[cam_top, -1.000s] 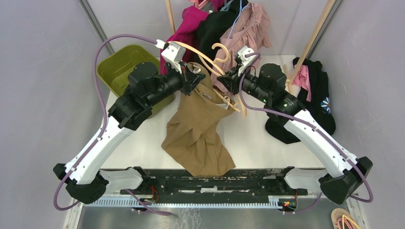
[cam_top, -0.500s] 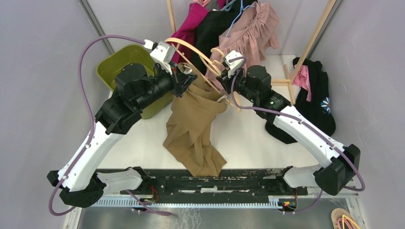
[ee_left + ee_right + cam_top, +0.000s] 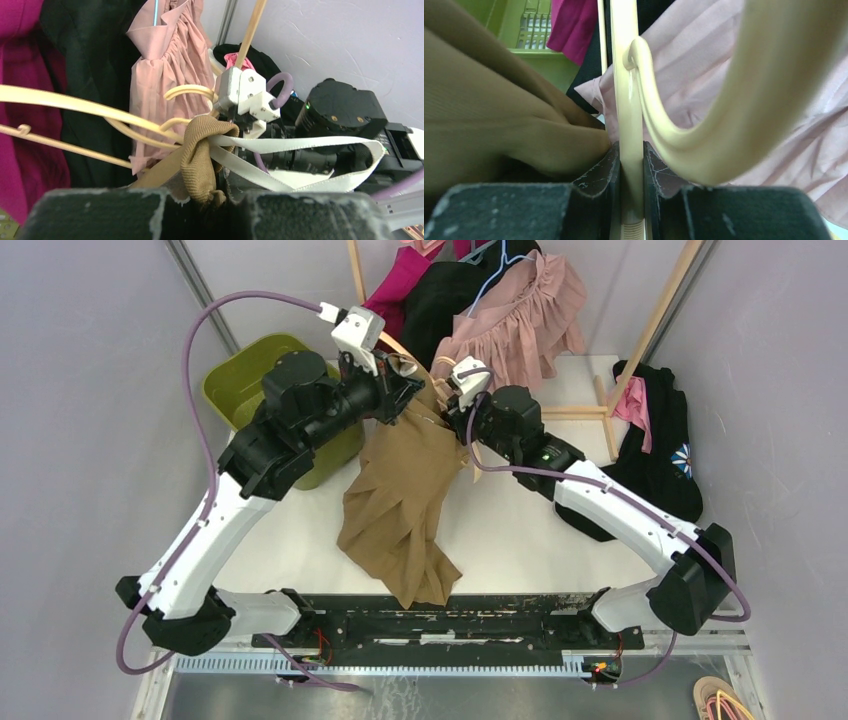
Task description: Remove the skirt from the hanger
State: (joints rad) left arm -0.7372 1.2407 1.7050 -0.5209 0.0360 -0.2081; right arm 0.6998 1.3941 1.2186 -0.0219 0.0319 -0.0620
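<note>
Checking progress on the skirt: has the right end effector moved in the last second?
Yes. The right end effector has shifted left, away from the black garment, toward the green bin.

Jointed white-and-black robot arms: two, the left arm (image 3: 215, 530) and the right arm (image 3: 620, 510).
Tan fabric skirt (image 3: 400, 500): one.
Cream plastic hanger (image 3: 724, 120) at the skirt: one.
White satin ribbon loop (image 3: 300, 145): one.
Olive-green plastic bin (image 3: 240, 380): one.
Garments hanging at the back: three, namely the magenta garment (image 3: 400, 285), the black hanging garment (image 3: 450, 300) and the pink ruffled garment (image 3: 520, 325).
Thin blue wire hanger (image 3: 156, 11): one.
Black heaped garment with pink lining and a flower patch (image 3: 660, 460): one.
Slanted wooden poles: two, the left pole (image 3: 355, 270) and the right pole (image 3: 670, 300).
</note>
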